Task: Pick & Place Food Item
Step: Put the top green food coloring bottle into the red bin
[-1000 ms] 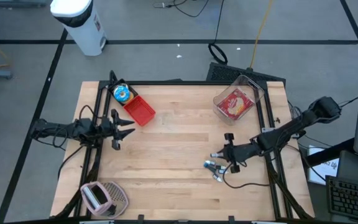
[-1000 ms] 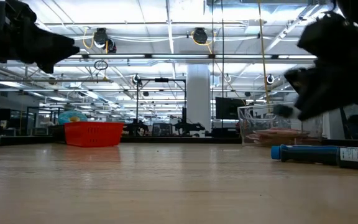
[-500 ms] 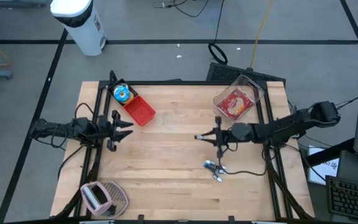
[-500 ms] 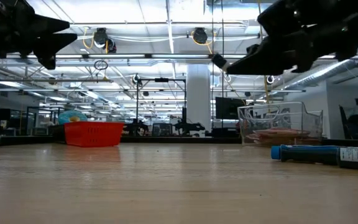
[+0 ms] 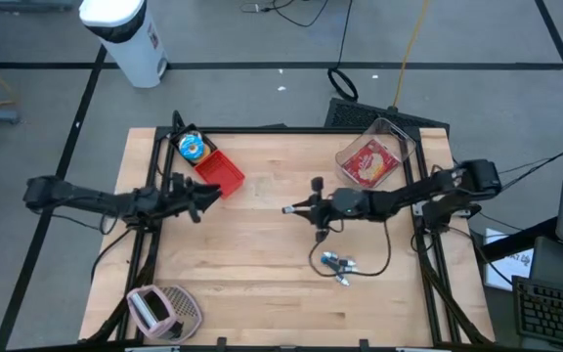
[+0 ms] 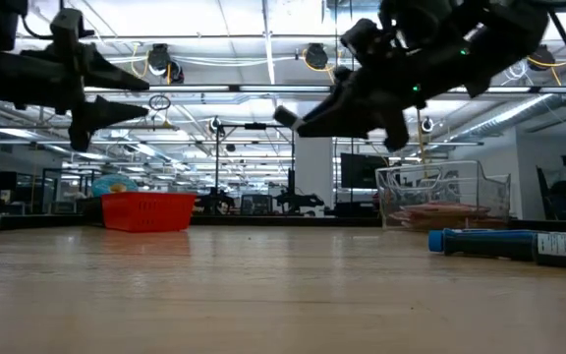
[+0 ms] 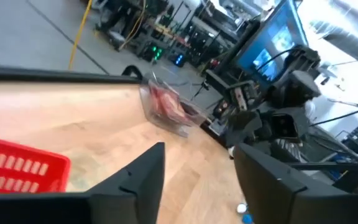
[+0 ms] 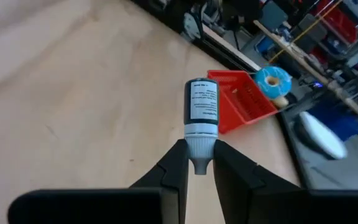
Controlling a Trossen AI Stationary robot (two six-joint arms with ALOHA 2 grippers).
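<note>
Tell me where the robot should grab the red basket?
Probably one long wall of the red basket, coming straight down from above. It sits upright and open-topped with thin walls, so one finger can slip inside and one outside. The left pincer hovers beside it.

Wooden surface (image 5: 262, 264) carries a red basket (image 5: 220, 175); well across from it, a clear container (image 5: 373, 156) and blue tubes (image 5: 337, 264).

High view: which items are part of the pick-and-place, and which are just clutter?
Job: bottle held in right gripper; red basket, likely target.
Lying about: clear container, blue donut, blue markers, pink object. Left gripper opens by basket.
</note>
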